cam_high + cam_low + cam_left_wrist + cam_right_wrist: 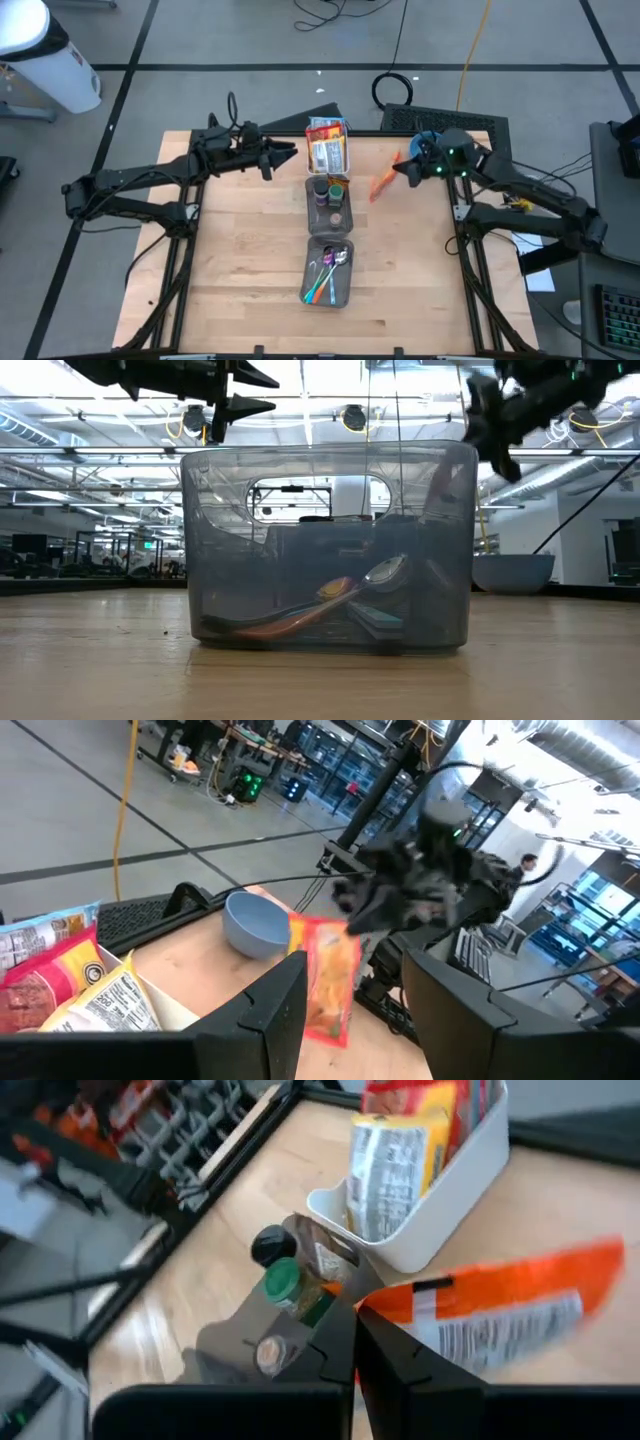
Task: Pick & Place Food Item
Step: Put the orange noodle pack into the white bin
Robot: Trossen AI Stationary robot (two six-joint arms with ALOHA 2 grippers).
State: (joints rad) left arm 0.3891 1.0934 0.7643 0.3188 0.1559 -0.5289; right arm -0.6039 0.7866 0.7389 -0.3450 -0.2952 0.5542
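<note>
High view: orange snack packet (384,181) hangs pinched in right hand (405,171).

Orange snack packet (510,1315) with a white panel of black print; white bin (328,145) holding red, yellow and white printed packets. Grey translucent tray (329,272) with orange- and teal-handled spoons; blue-grey bowl (256,923); pale wood-grain bench (250,260).

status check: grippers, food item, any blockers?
Right gripper shut on orange snack packet, held above the table. Left gripper open, empty, beside white snack bin. Nothing in the way.
</note>
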